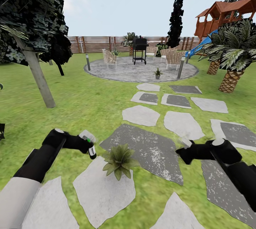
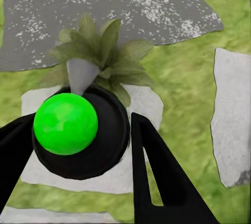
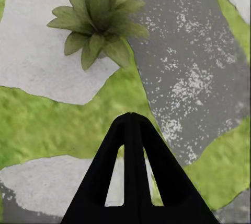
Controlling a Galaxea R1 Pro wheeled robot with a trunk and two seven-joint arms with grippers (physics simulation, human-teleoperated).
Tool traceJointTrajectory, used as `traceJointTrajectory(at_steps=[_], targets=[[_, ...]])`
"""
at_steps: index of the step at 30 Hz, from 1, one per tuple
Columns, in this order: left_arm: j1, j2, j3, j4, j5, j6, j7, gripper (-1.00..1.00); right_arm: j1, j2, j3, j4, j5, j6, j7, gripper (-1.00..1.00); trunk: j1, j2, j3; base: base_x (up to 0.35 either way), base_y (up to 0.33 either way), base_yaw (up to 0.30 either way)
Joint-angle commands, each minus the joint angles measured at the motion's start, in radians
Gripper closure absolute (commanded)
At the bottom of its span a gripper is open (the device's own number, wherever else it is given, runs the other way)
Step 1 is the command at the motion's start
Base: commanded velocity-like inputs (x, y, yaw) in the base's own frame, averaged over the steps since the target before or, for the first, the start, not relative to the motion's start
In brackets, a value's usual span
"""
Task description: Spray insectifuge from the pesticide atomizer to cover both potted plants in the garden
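Left gripper, atomizer upright, plant-facing

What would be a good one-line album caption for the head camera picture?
In a sunny garden, the left gripper holds the pesticide atomizer beside a potted plant on a stepping stone.

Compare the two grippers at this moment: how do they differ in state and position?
The left gripper is shut on the pesticide atomizer, right beside the near potted plant; the right gripper is shut, holds nothing, and hangs farther from that plant, over a dark stepping stone. Both are black and held low over the garden ground.
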Motion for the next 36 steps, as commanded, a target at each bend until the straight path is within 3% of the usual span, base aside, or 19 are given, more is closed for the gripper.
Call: traceJointTrajectory(at_steps=[1,2,4,5,6,7,9,10,11,14,16,18,19,23,27,31,36], targets=[[0.001,0.006,0.034,-0.001,-0.003,0.037,-0.009,1.00,0.032,0.010,-0.042,-0.001,0.020,0.005,-0.038,1.00,0.000,-0.001,-0.001,0.000,0.000,0.000],[0.004,0.008,0.078,-0.001,-0.004,0.069,-0.009,1.00,0.064,0.025,-0.090,-0.001,0.027,0.006,-0.091,1.00,0.000,-0.001,-0.001,0.000,0.000,0.000],[0.009,0.010,0.130,-0.001,-0.004,0.100,-0.009,1.00,0.095,0.049,-0.141,0.000,0.032,0.007,-0.151,1.00,0.000,-0.001,-0.001,0.000,0.000,0.000],[0.012,0.011,0.156,-0.001,-0.004,0.113,-0.009,1.00,0.107,0.063,-0.165,0.000,0.034,0.007,-0.182,-1.00,0.000,-0.001,-0.001,0.000,0.000,0.000],[0.016,0.011,0.185,-0.001,-0.004,0.124,-0.008,1.00,0.118,0.081,-0.189,0.001,0.035,0.008,-0.218,-1.00,0.000,-0.001,-0.001,0.000,0.000,0.000],[0.025,0.012,0.235,-0.001,-0.004,0.141,-0.008,1.00,0.134,0.113,-0.230,0.001,0.037,0.009,-0.283,-1.00,0.000,-0.001,-0.001,0.000,0.000,0.000],[0.038,0.012,0.273,-0.001,-0.004,0.151,-0.008,1.00,0.146,0.140,-0.272,0.001,0.037,0.012,-0.333,-1.00,0.000,-0.001,-0.001,0.000,0.000,0.000],[0.065,0.013,0.315,0.000,-0.005,0.163,-0.007,1.00,0.170,0.176,-0.360,0.001,0.036,0.026,-0.386,-1.00,0.000,-0.001,-0.001,0.000,0.000,0.000],[0.073,0.013,0.324,0.000,-0.010,0.168,-0.007,1.00,0.177,0.190,-0.401,0.002,0.034,0.031,-0.400,-1.00,0.000,-0.001,-0.001,0.000,0.000,0.000],[0.081,0.013,0.330,0.005,-0.038,0.179,-0.007,1.00,0.183,0.211,-0.467,0.001,0.034,0.035,-0.414,-1.00,0.000,-0.001,-0.001,0.000,0.000,0.000],[0.086,0.008,0.331,0.030,-0.093,0.188,-0.007,1.00,0.184,0.229,-0.576,0.002,0.037,0.042,-0.425,-1.00,0.000,-0.001,-0.001,0.000,0.000,0.000],[0.085,0.005,0.328,0.073,-0.134,0.192,-0.007,1.00,0.184,0.235,-0.647,0.001,0.040,0.050,-0.428,-1.00,0.000,-0.001,-0.001,0.000,0.000,0.000],[0.083,0.003,0.326,0.094,-0.146,0.193,-0.007,1.00,0.184,0.236,-0.664,0.001,0.041,0.053,-0.429,-1.00,0.000,-0.001,-0.001,0.000,0.000,0.000],[0.063,-0.002,0.311,0.202,-0.174,0.198,-0.007,1.00,0.184,0.238,-0.702,-0.003,0.043,0.096,-0.429,-1.00,0.000,-0.001,-0.001,0.000,0.000,0.000],[-0.028,-0.009,0.223,0.417,-0.188,0.200,-0.011,1.00,0.183,0.230,-0.721,-0.007,0.044,0.181,-0.428,-1.00,0.000,-0.001,-0.001,0.000,0.000,0.000],[-0.104,-0.011,0.170,0.531,-0.191,0.200,-0.013,1.00,0.183,0.232,-0.712,-0.008,0.043,0.181,-0.425,-1.00,0.000,-0.001,-0.001,0.000,0.000,0.000],[-0.141,-0.011,0.145,0.566,-0.192,0.200,-0.015,1.00,0.181,0.232,-0.691,-0.009,0.041,0.181,-0.421,-1.00,0.000,-0.001,-0.001,0.029,0.015,-0.001]])
